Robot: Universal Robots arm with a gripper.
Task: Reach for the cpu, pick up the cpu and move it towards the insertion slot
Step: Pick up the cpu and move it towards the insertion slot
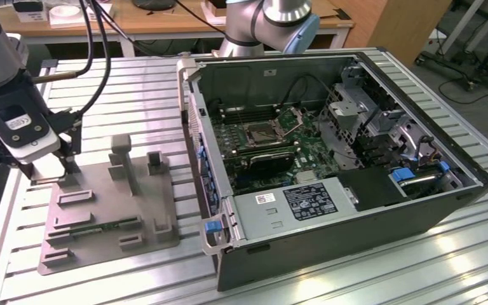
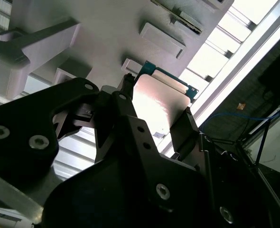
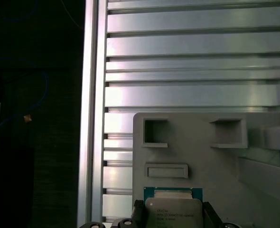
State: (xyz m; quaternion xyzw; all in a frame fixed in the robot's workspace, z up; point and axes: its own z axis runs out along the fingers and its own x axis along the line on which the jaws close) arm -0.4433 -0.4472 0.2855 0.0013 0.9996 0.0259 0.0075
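Silver-grey metal caught the light at one outer corner of the moulded grey plastic tray (image 1: 108, 216). There the small, flat, square cpu (image 2: 154, 114), with its thin green border, sat between the two black fingers (image 2: 123, 107) of the robot arm's end effector (image 2: 157, 95). In both wrist views those fingers stood against two opposite edges of the cpu, so the end effector looked closed on it. Whether the chip was clear of the tray's surface I could not tell.

In the exterior view, the end effector's white-and-black body was down low over that same corner, on the side of the tray away from the open dark-grey computer case (image 1: 354, 210). The tray lay flat on the ribbed aluminium table (image 1: 100, 82), with the case standing just beside it. Inside the case, on the green motherboard (image 1: 312, 152), the square silver metal-framed insertion slot (image 1: 261, 133) had its hinged frame tilted up, well apart from the tray and the cpu.
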